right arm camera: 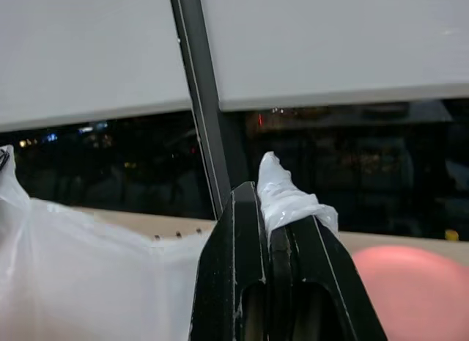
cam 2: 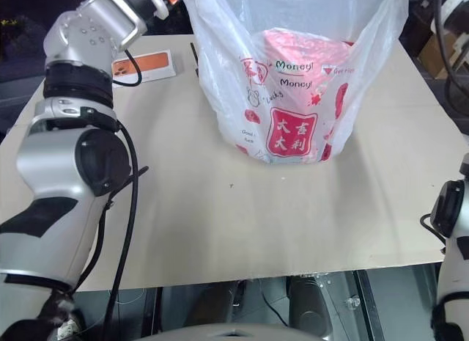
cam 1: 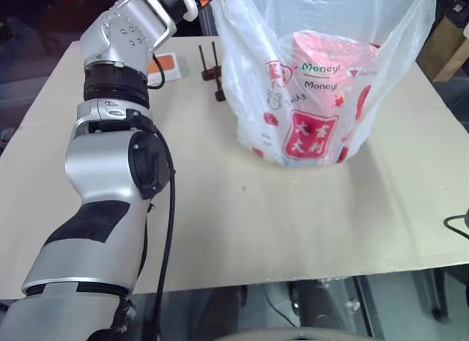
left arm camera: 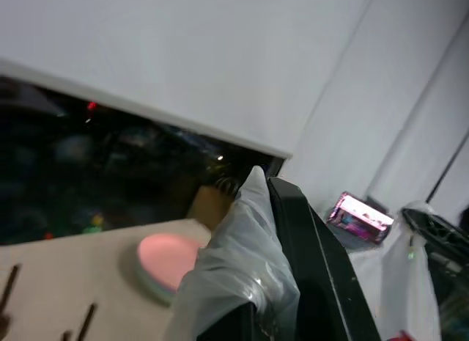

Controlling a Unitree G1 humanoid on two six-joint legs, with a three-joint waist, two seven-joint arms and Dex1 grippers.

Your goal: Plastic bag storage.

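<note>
The plastic bag is thin, whitish and translucent with red print. It hangs stretched upward, its top out of the picture and its bottom in the air above the table. A red packet shows through it, standing inside. In the left wrist view my left gripper is shut on a bunched fold of the bag's plastic. In the right wrist view my right gripper is shut on another pinch of plastic, with the bag's film spreading beside it. My left arm reaches up to the bag's upper left corner.
The tan table board carries an orange and white card and two dark brown sticks beside the bag. A pink round disc lies at the far end. A cardboard box stands beyond the right corner.
</note>
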